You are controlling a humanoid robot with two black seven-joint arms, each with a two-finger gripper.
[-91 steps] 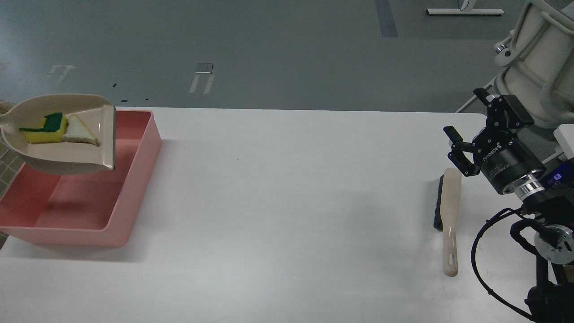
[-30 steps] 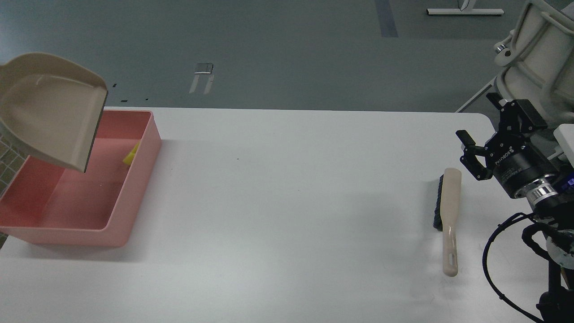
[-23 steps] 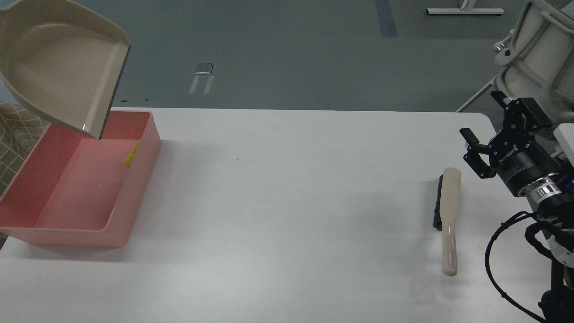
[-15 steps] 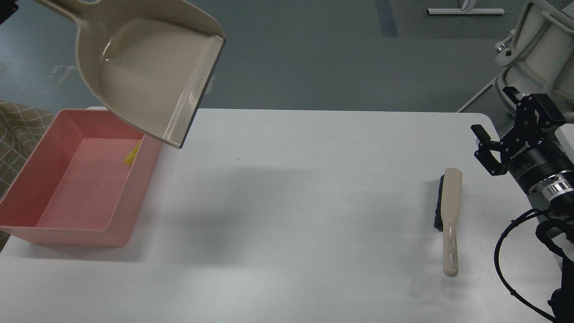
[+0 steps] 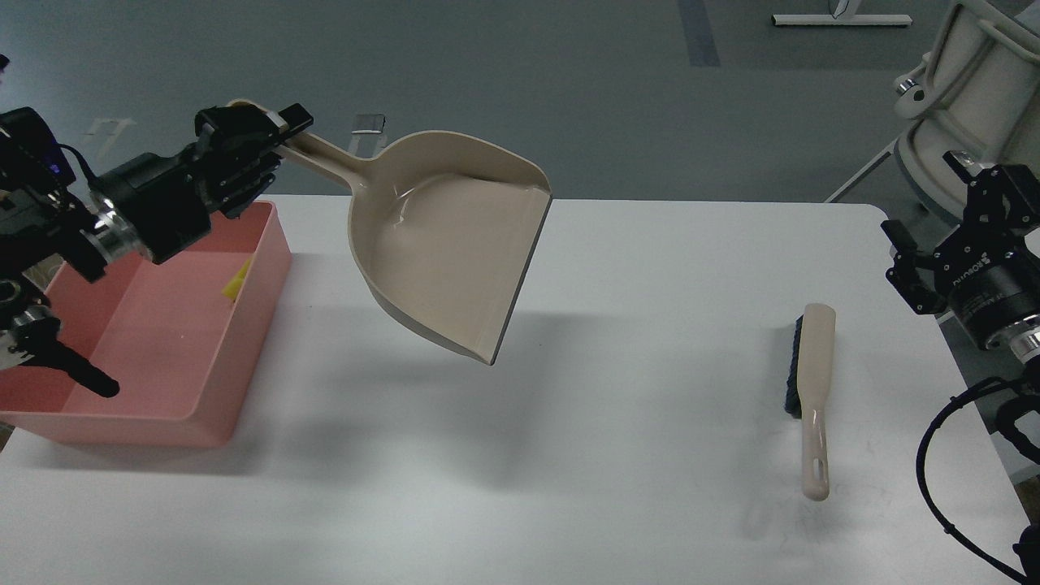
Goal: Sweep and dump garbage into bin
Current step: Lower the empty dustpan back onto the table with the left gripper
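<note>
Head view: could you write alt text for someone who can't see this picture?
A robot's left gripper holds an empty beige dustpan by its handle, in the air above a white table. At the table's left edge sits a pink bin with a bit of yellow sponge showing inside. On the right, a brush lies beside the empty, open right gripper.

The bin (image 5: 244, 357) sits on the table (image 5: 634, 487) at far left, with the sponge (image 5: 238, 282) inside against its right wall. The dustpan (image 5: 447, 252) hangs above the table just right of the bin (handle toward the left gripper (image 5: 258, 138)). The brush (image 5: 812, 390) lies well apart, at right.
</note>
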